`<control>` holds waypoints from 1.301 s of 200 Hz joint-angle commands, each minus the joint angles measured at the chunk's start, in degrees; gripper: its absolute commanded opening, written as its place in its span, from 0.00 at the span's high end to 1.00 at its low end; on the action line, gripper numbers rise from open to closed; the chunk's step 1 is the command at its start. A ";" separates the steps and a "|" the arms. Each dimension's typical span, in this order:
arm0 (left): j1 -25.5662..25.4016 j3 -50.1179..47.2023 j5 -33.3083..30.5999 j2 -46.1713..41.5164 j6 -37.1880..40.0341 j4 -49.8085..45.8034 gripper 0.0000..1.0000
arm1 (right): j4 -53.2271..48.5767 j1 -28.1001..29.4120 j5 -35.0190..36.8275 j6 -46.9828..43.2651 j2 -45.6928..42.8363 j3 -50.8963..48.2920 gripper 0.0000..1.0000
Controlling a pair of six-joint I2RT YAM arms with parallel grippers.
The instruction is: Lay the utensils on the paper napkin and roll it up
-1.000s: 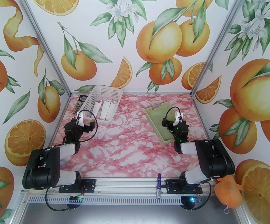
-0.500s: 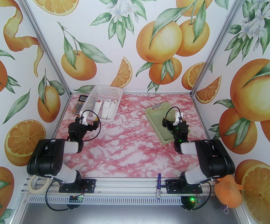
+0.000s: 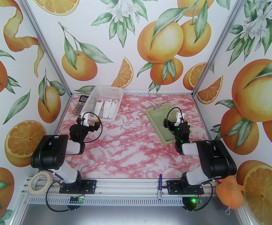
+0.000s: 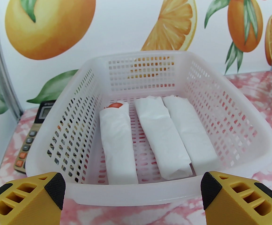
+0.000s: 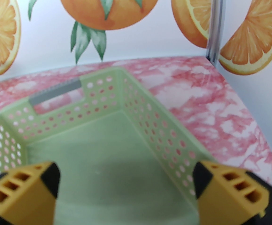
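Since a moment ago the left arm is swinging its black elbow inward and forward, uncovering a cream roll of masking tape (image 3: 40, 183) at the near left corner of the rail. The left claw (image 4: 133, 189) is now sitting closer to the white perforated plastic basket (image 3: 90, 101). The right arm is keeping its pose unchanged.

Three rolled white paper napkins (image 4: 118, 144) are lying side by side, lengthwise, on the basket's floor. An orange-red plastic utensil head (image 4: 115, 105) is poking out of the far end of the leftmost roll, while what the other two are wrapping is hidden. A gold-and-black calculator (image 3: 79, 105) is lying just left of the basket on the pink marbled surface (image 3: 131, 149). A blue-and-white marker pen (image 3: 159, 188) is resting on the near rail, and an orange cloth lump (image 3: 229, 193) is sitting by the right arm's base.

The left claw is hovering just short of the basket's near rim, its yellow fingers spread wide and holding nothing. The right claw (image 5: 125, 177) is hanging over the pale green perforated basket (image 5: 154, 130), likewise gaping and empty. Both forearms are reaching away from their bases, elbows raised.
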 commanded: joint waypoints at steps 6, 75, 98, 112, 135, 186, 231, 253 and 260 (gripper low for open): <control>-0.18 2.16 -0.58 0.31 1.12 -7.57 0.00 | -0.49 0.27 -0.07 -0.56 -0.31 0.32 0.00; -0.34 3.00 -5.24 0.14 -0.19 -9.45 0.00 | -0.63 0.35 -0.06 -0.58 -0.31 0.41 0.00; -1.04 3.14 -8.21 0.07 -0.22 -9.91 0.00 | -0.66 0.35 0.09 -0.56 -0.26 0.43 0.00; -1.34 3.15 -8.92 0.07 -0.05 -9.93 0.00 | -0.66 0.42 0.16 -0.56 -0.30 0.41 0.00; -1.54 3.05 -9.41 -0.02 0.13 -9.86 0.00 | 0.37 0.64 -2.02 -1.58 -0.31 -0.12 0.00; -1.66 3.05 -9.39 -0.02 0.13 -9.82 0.00 | -1.13 1.28 -1.42 -2.36 -0.30 0.63 0.00; -1.64 3.05 -9.40 -0.02 0.12 -9.82 0.00 | -1.30 1.31 -1.13 -2.14 -0.31 0.75 0.00; -1.66 3.05 -9.40 -0.02 0.13 -9.83 0.00 | -1.30 1.26 -1.10 -2.15 -0.31 0.76 0.00; -1.63 3.05 -9.36 -0.02 0.13 -9.82 0.00 | -1.28 1.30 -1.11 -2.22 -0.31 0.76 0.00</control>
